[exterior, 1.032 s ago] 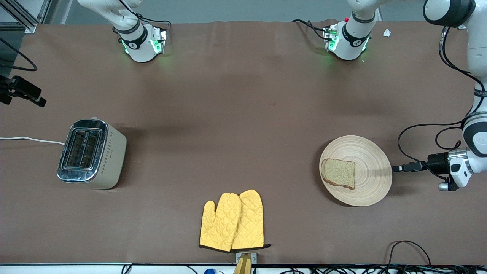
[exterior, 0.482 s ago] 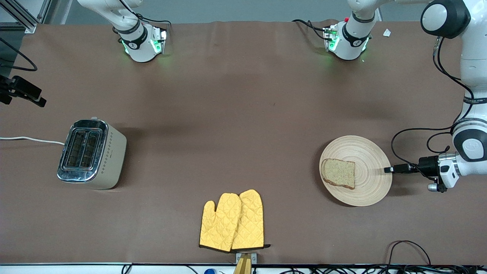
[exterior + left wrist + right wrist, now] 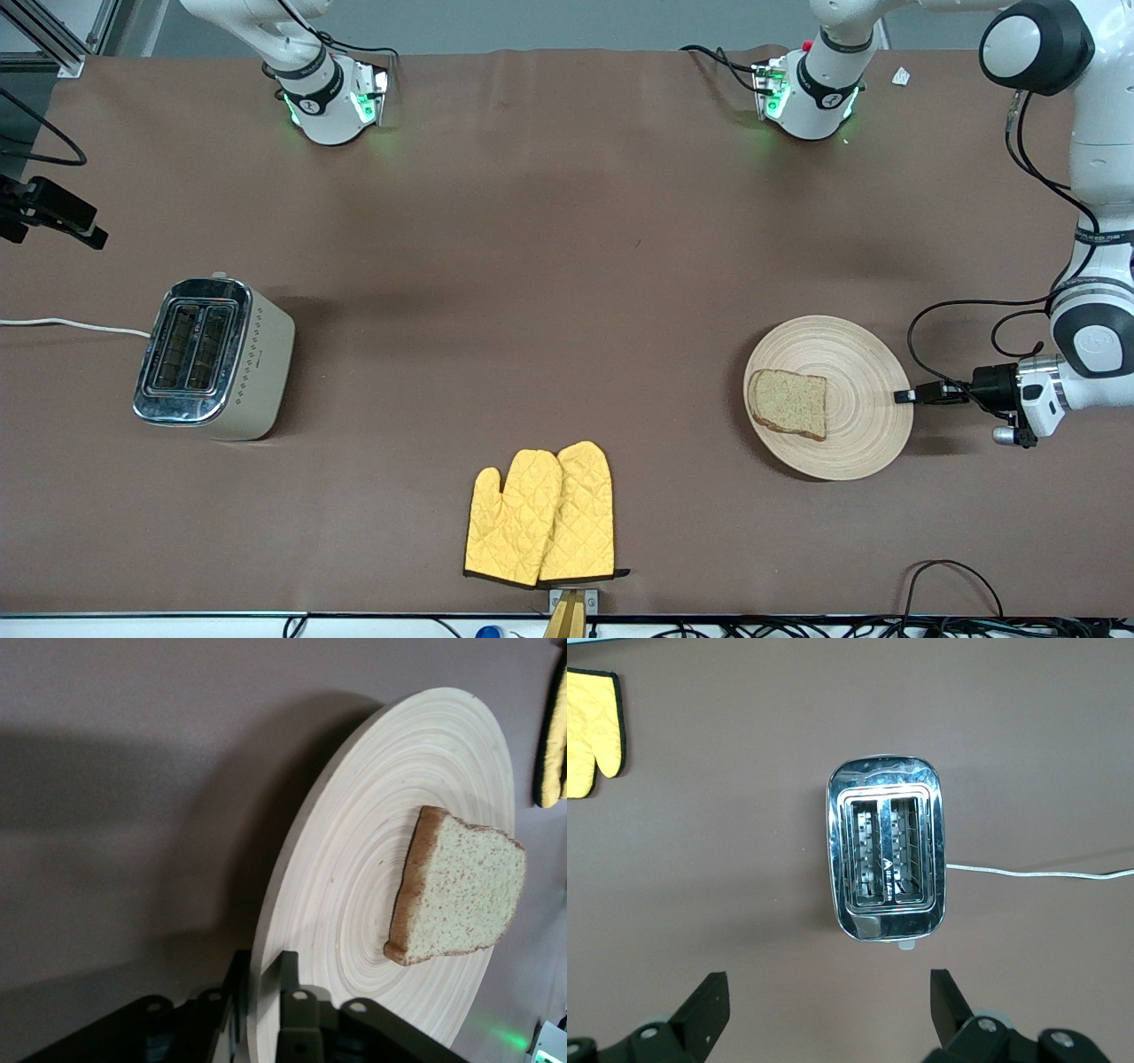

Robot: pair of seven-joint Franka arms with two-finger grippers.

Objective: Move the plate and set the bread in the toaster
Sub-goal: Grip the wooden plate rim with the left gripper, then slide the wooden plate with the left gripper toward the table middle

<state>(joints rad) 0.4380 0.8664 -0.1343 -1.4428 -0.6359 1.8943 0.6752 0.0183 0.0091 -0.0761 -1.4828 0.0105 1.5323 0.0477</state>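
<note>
Step 1, plate move: left gripper (image 3: pixel 905 396) jaws clamped on plate (image 3: pixel 864 363) rim at left arm's end of table, bread (image 3: pixel 789 403) on it. Next: slide gently, w/o tipping. Right gripper (image 3: pixel 830 1010) above toaster (image 3: pixel 213 357), jaws apart, waiting.

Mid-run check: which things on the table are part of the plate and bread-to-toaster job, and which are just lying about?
Part of the job:
- plate, its rim gripped by the left hand
- bread, lying on the plate
- toaster, both slots empty, with the right hand open above it

Just lying about:
- pair of yellow oven mitts, nearer the front camera
</note>
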